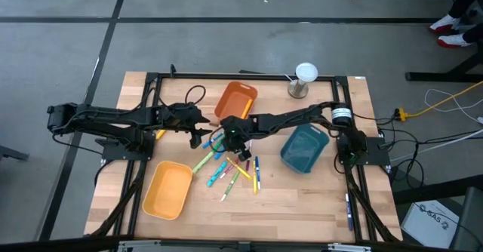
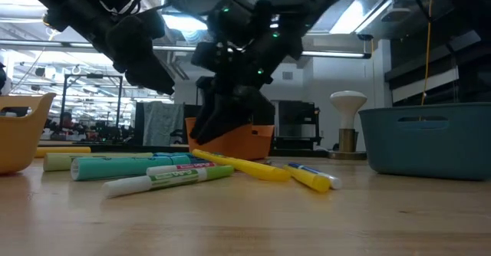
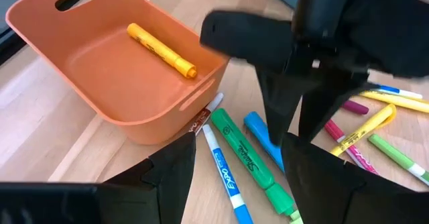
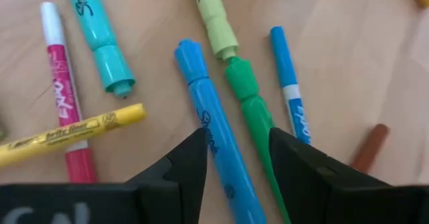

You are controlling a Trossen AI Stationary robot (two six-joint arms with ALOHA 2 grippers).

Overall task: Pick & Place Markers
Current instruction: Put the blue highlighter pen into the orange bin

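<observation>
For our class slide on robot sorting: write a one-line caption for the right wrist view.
Right gripper open above a blue marker, with green, yellow and pink markers around.

My bench [image 1: 302, 199] is pale wood with a smooth, matt grain. The markers [image 4: 214, 137] below my right claw [image 4: 238, 160] look like smooth plastic with printed labels and a slight sheen. My claw fingers [image 4: 181, 167] are dull black plastic. At twelve o'clock from the markers, the orange bin [image 3: 100, 83] is smooth, softly matt plastic; the teal bin [image 2: 430, 137] looks alike.
</observation>
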